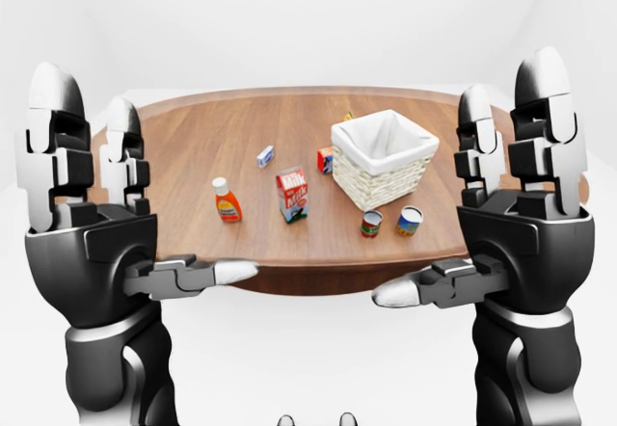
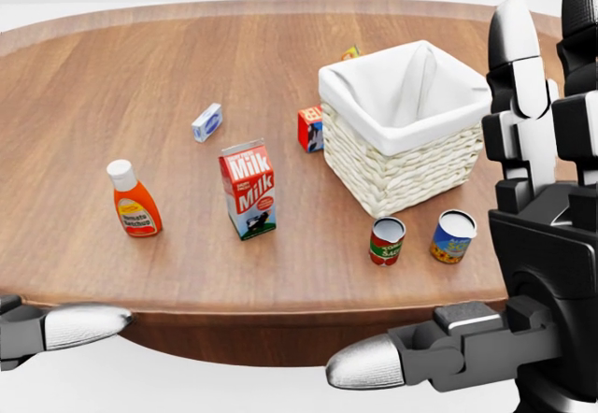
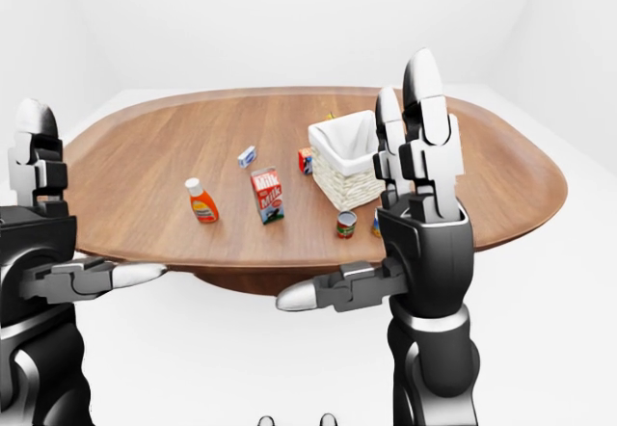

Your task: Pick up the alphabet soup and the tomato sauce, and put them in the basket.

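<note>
Right robot hand (image 1: 525, 219) and left robot hand (image 1: 87, 214): fingers straight up, thumbs out, fully spread, both empty, raised short of the table (image 2: 112, 67). Both cans stand near the table's near edge, just below the basket (image 2: 402, 123) in head view: tomato sauce (image 2: 387, 241) left, alphabet soup (image 2: 452, 236) right, close together, not touching. I'd lower my right hand, take the soup from its outer side, thumb opposing. Cans are smooth, glossy cylinders; basket is coarse wicker, cloth-lined.

The right hand (image 3: 415, 243) hides one can in the right-eye view. The head view's edges crop both hands. The basket (image 2: 404, 142) hides most of a yellow item (image 2: 350, 53). Can labels are illegible.
</note>
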Available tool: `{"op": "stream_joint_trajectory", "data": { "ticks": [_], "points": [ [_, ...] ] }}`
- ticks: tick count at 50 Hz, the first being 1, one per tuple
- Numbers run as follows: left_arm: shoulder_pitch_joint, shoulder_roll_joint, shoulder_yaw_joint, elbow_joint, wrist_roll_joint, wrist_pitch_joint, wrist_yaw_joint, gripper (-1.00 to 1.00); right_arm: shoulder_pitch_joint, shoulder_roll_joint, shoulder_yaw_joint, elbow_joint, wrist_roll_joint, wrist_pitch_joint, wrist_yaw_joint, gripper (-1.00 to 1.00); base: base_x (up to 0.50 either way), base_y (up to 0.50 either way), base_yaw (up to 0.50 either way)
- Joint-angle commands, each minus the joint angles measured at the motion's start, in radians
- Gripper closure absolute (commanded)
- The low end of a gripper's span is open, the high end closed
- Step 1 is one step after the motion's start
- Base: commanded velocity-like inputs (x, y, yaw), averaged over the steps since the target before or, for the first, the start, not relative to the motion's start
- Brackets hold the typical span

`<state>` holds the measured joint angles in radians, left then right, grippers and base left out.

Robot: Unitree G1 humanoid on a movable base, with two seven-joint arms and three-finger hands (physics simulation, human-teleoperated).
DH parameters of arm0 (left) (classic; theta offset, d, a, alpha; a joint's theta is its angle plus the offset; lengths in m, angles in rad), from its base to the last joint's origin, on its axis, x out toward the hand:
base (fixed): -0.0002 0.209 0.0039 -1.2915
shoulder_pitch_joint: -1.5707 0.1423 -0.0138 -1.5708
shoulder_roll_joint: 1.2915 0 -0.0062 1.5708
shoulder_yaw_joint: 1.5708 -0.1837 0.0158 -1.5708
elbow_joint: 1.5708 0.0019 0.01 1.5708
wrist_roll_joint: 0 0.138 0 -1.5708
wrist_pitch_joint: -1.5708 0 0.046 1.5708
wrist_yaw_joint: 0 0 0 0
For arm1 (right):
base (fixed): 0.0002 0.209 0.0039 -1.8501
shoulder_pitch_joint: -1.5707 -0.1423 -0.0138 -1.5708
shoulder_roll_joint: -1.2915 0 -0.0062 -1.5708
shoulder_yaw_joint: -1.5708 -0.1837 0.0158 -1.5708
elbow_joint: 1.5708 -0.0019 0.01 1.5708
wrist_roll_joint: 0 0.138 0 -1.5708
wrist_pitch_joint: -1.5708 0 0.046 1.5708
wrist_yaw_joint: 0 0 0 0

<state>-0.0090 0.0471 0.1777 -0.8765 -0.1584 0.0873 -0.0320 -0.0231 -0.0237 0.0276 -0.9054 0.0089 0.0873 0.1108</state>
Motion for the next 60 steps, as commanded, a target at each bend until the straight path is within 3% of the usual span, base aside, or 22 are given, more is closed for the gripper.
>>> {"op": "stream_joint_trajectory", "data": {
  "ticks": [1, 12, 17, 46, 55, 60],
  "points": [
    [0.0, 0.002, 0.015, -0.05, -0.017, 0.0, 0.0, -0.93, 0.005, 0.005, 0.007, -0.03, -0.005, 0.0, 0.01, -1.0, 0.14, 0.5, 0.0],
    [0.005, 0.002, 0.02, -0.051, -0.021, 0.0, -0.001, -0.94, 0.002, 0.004, 0.026, -0.006, -0.049, 0.0, -0.014, -1.0, 0.09, 0.3, 0.0],
    [0.008, 0.001, 0.019, -0.05, -0.02, 0.0, -0.001, -0.93, 0.009, 0.024, -0.017, -0.026, 0.036, 0.0, -0.002, -1.0, 0.04, 0.0, 0.0],
    [0.025, -0.005, 0.019, -0.047, -0.013, 0.0, -0.008, -0.94, 0.001, 0.006, -0.034, -0.011, 0.056, 0.0, -0.058, -1.0, 0.48, 0.0, 0.0],
    [0.021, -0.003, 0.018, -0.044, -0.009, 0.0, -0.01, -0.93, 0.06, -0.014, -0.18, 0.08, 0.12, 0.0, -0.013, -1.0, 0.0, 0.0, 0.0],
    [0.016, -0.004, 0.001, -0.046, 0.003, 0.0, -0.008, -0.94, 0.124, -0.004, -0.209, 0.076, 0.117, 0.0, 0.017, -1.0, 0.0, 0.0, 0.0]
  ]
}}
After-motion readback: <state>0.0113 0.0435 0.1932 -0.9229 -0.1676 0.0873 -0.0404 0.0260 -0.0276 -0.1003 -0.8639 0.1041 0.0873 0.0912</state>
